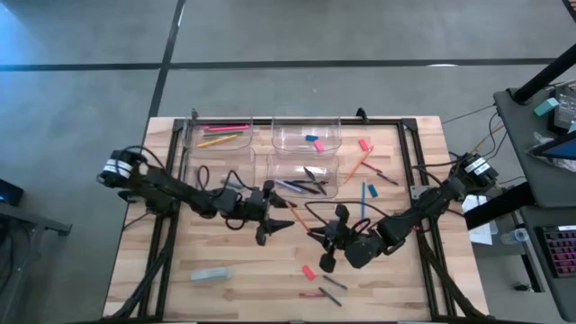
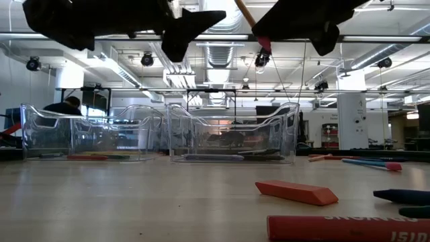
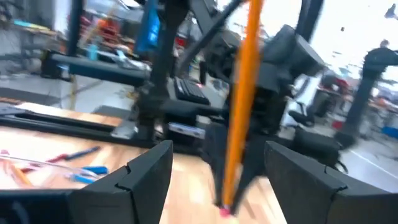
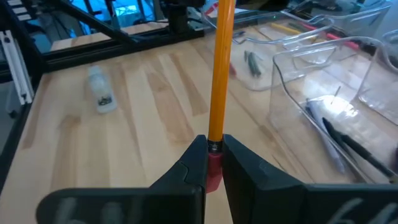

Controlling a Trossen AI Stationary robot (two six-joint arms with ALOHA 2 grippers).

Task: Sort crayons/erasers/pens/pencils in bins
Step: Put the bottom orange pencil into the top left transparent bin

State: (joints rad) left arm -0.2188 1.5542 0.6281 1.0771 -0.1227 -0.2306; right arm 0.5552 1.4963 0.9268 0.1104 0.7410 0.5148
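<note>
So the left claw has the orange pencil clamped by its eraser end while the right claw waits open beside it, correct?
Sides are swapped. The right wrist view shows the right claw shut on the orange pencil at its eraser end; the left wrist view shows the left claw open, the pencil standing between its fingers untouched.

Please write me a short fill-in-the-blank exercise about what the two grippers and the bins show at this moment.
1. The right gripper is shut on an orange ____, gripped near its pink eraser end.
2. The left gripper faces that stick with its fingers ____.
3. The bin nearest the grippers holds dark ____.
4. The bin at the table's far left corner holds ____.

Missing words: pencil; open; pens; pencils
</note>
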